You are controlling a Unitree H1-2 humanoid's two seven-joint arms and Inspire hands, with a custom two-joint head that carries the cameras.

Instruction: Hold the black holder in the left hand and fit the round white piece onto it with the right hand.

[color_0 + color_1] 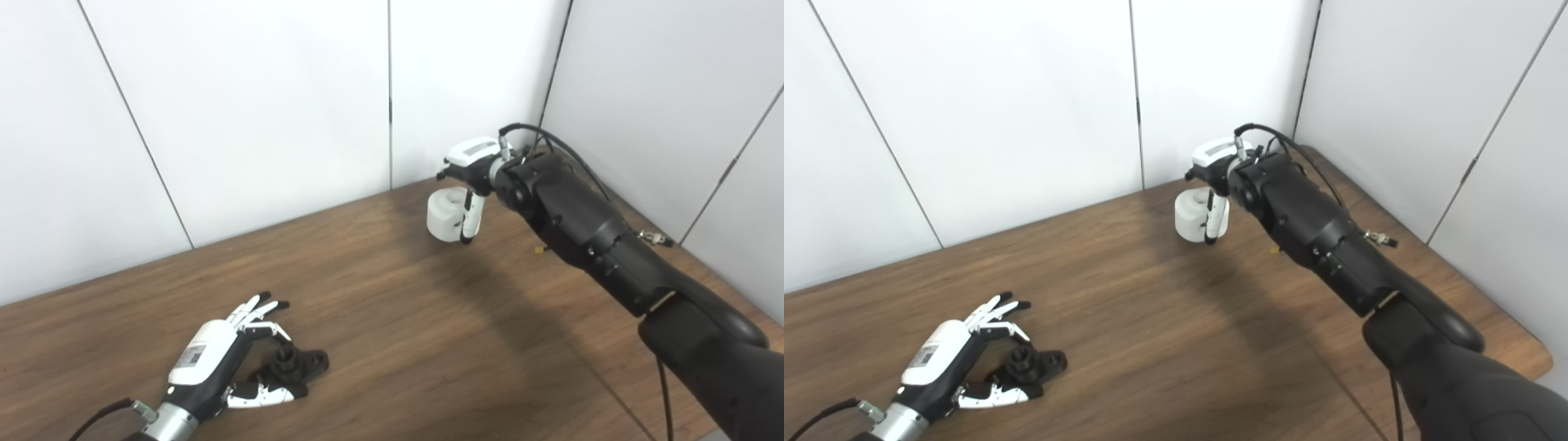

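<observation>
The right hand (pixel 468 177) is reaching over the far side of the wooden table (pixel 392 331), its fingers open at the round white piece (pixel 446 214) and not yet holding it — a thick ring with a hole in its top — near the white wall panels (pixel 245 110). At the near left the left hand (pixel 229 361) is lying low with fingers spread and thumb out, cupping around the black holder (pixel 299 362), which is sitting on the tabletop — whether they are touching it, I cannot tell.

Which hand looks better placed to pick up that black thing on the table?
The left hand. Its open fingers already curve around the black holder on the table. The right hand is far off, still open at the round white piece.
</observation>
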